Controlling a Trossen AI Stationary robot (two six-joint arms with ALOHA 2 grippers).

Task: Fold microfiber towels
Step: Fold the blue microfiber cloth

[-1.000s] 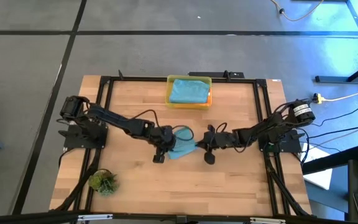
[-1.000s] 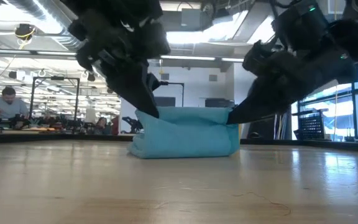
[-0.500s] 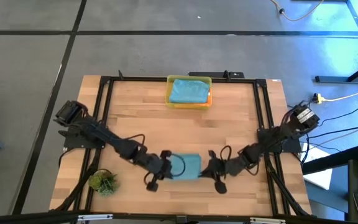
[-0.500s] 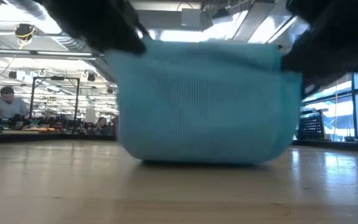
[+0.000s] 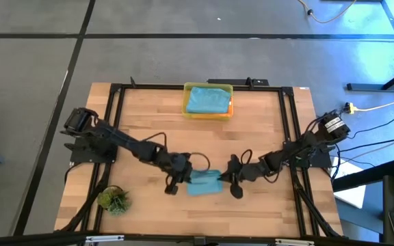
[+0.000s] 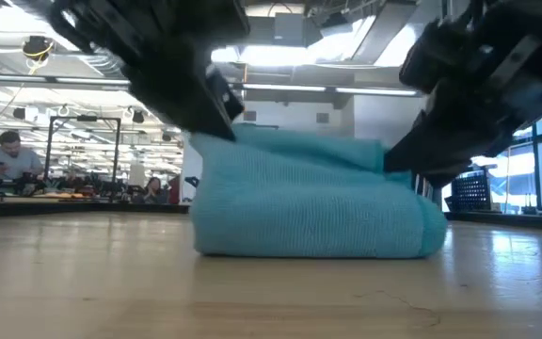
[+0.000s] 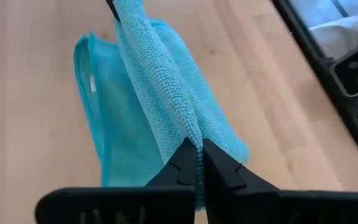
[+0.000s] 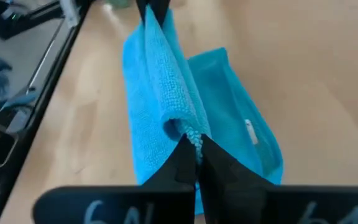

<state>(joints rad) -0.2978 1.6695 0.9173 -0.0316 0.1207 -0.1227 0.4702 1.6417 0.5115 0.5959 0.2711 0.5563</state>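
High view: the left end effector (image 5: 182,179) and right end effector (image 5: 227,178) flank a teal-blue towel (image 5: 204,183) lying between them on the tabletop (image 5: 149,130). Left wrist view: its fingers are clamped on the towel's raised fold. Right wrist view: likewise pinched tight on the opposite edge.

A teal-blue microfiber towel (image 5: 204,183) lies folded over on the wooden surface (image 5: 252,137), near its front middle. Its upper layer is pinched up into a ridge at both ends, the lower layers spread flat beneath. Another teal-blue towel (image 5: 207,100) lies folded on top at the surface's far edge, an orange towel (image 5: 230,107) showing just under it.
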